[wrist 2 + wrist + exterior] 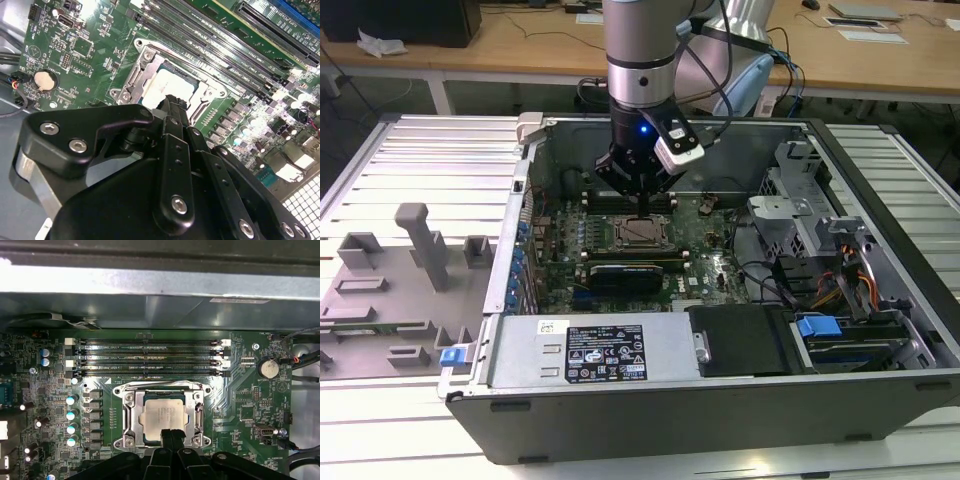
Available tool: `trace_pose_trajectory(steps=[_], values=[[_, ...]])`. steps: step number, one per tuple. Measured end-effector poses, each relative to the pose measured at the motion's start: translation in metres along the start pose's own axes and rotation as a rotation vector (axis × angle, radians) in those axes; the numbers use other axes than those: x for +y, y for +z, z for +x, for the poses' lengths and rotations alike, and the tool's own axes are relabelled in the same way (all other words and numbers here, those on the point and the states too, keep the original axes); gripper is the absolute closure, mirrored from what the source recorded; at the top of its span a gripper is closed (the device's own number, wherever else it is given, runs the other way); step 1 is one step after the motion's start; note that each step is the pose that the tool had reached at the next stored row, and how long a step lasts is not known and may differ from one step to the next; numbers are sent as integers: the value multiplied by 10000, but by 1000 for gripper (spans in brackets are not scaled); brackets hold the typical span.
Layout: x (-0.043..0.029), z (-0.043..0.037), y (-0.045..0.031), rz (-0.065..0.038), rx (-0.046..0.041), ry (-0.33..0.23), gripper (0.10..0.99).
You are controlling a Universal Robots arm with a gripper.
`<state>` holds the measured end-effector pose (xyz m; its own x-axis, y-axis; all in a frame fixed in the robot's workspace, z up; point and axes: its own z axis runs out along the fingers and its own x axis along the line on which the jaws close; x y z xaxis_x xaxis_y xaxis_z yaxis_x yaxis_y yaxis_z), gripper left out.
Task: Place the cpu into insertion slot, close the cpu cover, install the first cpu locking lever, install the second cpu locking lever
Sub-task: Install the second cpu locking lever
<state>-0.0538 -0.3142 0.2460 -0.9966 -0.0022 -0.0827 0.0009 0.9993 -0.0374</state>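
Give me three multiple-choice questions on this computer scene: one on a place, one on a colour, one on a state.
1. Where is the cpu? A in the insertion slot; B on the grey tray; C gripped in the air.
2. What colour is the motherboard? A red; B green; C white.
3. The cpu cover is: A lying flat around the chip; B standing upright; C removed.
Answers: 1 A, the chip sits inside the socket; 2 B, the board is green; 3 A, the frame lies flat around it.
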Motion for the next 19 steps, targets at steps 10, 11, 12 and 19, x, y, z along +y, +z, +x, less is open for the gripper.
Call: trace_pose_trajectory(steps=[10,11,12,19], values=[[-1,-1,-3,-1,0,-1,980],[-14,0,-3,-1,1,-1,980],[-36,0,-2,-1,1,-1,980],[-125,0,2,-2,0,0,980]])
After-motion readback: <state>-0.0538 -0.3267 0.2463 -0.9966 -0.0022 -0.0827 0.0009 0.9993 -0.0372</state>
